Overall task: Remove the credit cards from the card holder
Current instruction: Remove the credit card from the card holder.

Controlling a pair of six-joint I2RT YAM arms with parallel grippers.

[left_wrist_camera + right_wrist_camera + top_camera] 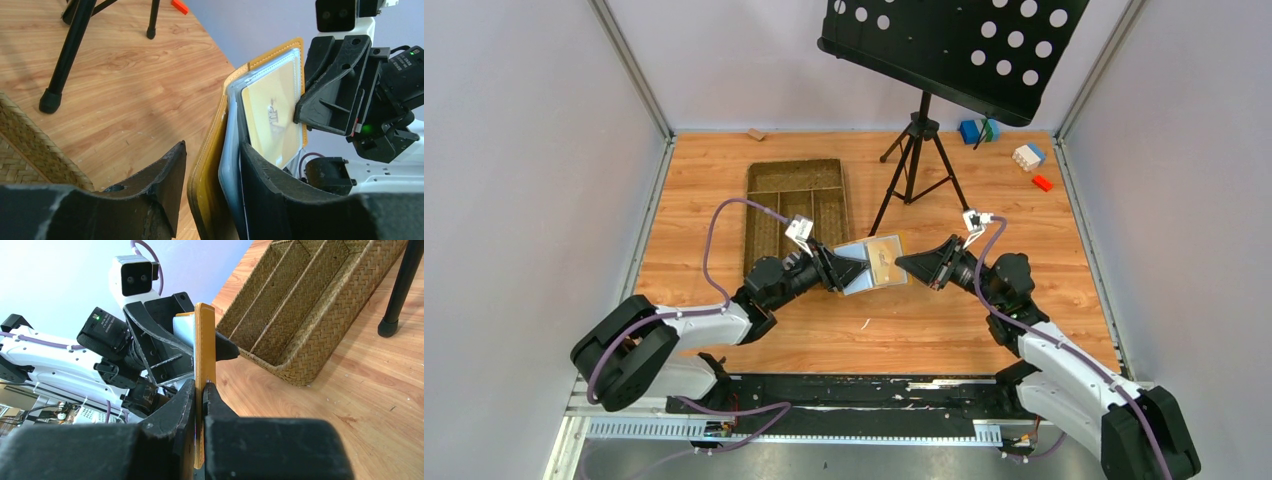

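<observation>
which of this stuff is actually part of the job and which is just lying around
Job: mustard-yellow folding card holder; tan-gold rectangular card in its clear pocket.
Lying about: brown woven compartment tray; black metal music stand on tripod; coloured plastic toy blocks.

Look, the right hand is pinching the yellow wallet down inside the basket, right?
Not inside the basket. The right gripper pinches the wallet held up off the table, beside the basket. The top view shows it.
</observation>
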